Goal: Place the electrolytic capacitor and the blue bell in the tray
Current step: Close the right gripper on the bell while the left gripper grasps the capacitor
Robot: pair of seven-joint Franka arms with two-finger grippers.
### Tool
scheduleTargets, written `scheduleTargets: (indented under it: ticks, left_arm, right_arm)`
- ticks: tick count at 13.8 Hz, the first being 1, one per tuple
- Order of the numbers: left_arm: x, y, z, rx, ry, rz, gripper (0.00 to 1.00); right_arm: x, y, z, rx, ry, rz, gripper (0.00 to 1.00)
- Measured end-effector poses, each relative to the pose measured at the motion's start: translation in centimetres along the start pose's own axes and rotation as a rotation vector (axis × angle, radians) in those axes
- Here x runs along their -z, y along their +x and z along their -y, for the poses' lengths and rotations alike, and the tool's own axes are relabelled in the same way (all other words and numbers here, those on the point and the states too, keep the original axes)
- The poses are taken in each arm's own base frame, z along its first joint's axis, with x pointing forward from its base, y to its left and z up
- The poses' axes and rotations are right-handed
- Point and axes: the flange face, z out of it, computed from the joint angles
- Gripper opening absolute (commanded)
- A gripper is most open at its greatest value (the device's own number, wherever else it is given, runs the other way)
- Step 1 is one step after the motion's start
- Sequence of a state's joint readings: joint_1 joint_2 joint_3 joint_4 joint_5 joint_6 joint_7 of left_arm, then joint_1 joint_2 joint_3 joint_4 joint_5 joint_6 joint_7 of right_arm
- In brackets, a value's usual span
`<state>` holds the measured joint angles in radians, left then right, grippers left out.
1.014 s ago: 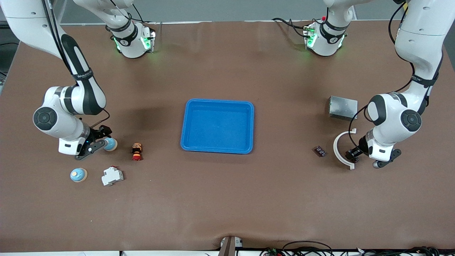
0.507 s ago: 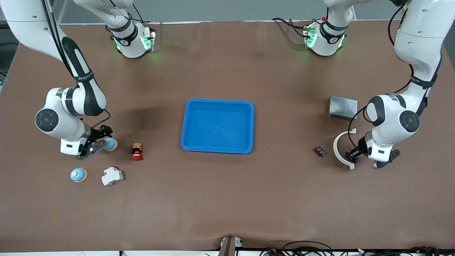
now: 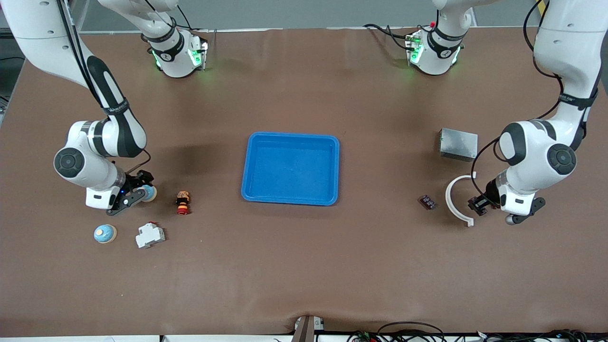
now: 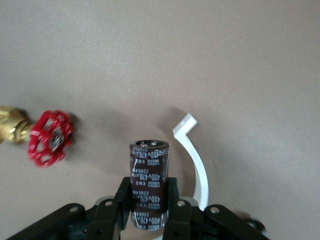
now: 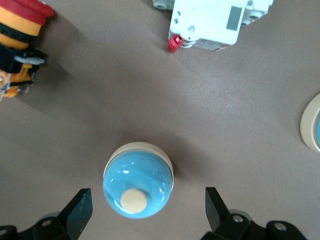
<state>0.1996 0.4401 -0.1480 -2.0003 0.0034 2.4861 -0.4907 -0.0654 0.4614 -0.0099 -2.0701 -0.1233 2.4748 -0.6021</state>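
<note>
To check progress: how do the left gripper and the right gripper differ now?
The left gripper is shut on the electrolytic capacitor; the right gripper is open around a blue bell, not touching it. The left gripper is beside the white arc; the right gripper, beside the red-capped button. Both are low over the table.

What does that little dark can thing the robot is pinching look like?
The capacitor is a small dark-brown cylinder with white printed lettering down its side and a silvery rim at its top end. The left gripper is shut on its lower part, a black finger on each side. It stands beside a white curved piece.
</note>
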Motion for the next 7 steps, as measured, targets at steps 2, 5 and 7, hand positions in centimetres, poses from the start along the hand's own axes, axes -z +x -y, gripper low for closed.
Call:
scheduleTargets:
  ticks: [2,5,7]
  left_arm:
    - [2.7,-0.5,-0.8,-0.003,0.008,0.009,0.00]
    - [5.4,-1.8,-2.4,-0.007,0.015,0.025,0.00]
    - [6.1,-3.2,-4.4,0.024,0.012,0.039,0.00]
  right_arm:
    - [-0.5,0.2,-0.2,-0.001,-0.015,-0.023,1.00]
    - [-1.5,-0.1,-0.4,-0.009,-0.010,-0.020,1.00]
    - [-1.8,-0.3,-0.5,-0.012,-0.004,-0.013,1.00]
